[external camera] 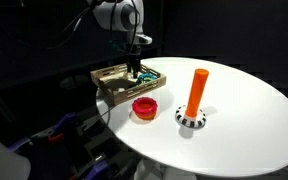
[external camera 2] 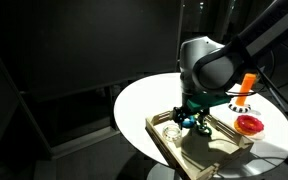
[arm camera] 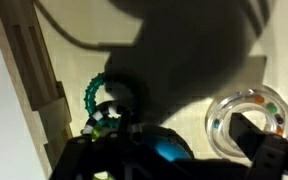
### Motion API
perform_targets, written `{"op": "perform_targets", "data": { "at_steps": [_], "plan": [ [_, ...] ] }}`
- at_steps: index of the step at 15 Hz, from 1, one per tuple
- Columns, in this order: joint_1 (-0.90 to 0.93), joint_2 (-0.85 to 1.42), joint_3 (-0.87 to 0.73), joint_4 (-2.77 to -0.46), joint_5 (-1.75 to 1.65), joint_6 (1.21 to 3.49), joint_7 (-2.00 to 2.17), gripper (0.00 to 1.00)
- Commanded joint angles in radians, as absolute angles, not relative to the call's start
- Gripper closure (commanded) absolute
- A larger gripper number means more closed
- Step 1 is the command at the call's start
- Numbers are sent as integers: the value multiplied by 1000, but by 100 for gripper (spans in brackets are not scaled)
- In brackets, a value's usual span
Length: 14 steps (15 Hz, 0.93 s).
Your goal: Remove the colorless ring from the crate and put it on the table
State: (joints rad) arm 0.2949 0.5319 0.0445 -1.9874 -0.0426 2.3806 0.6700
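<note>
The colorless ring [arm camera: 246, 122] lies flat on the floor of the wooden crate [arm camera: 39, 70]; it is a faint glassy circle in an exterior view [external camera 2: 171, 130]. My gripper [arm camera: 174, 138] is low inside the crate and open. One finger tip is over the ring's hole, the other is by a teal ring [arm camera: 102, 98]. In both exterior views the gripper [external camera: 134, 70] [external camera 2: 187, 116] reaches down into the crate [external camera: 112, 88] [external camera 2: 216, 158], which sits at the edge of the round white table [external camera: 244, 125] [external camera 2: 144, 100]. The colorless ring is hidden in the view with the orange peg in front.
A red ring [external camera: 144, 106] [external camera 2: 249, 123] lies on the table beside the crate. An orange upright peg [external camera: 196, 90] [external camera 2: 247, 84] stands on a striped base further in. The table edge runs close by the crate; the surroundings are dark.
</note>
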Motion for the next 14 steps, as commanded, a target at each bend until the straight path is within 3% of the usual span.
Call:
{"op": "perform_targets", "data": {
  "at_steps": [1,14],
  "plan": [
    [316,572,23,-1933,-54,2376,686,0],
    [367,636,-3,-1856,-66,2364,699,0]
  ]
}}
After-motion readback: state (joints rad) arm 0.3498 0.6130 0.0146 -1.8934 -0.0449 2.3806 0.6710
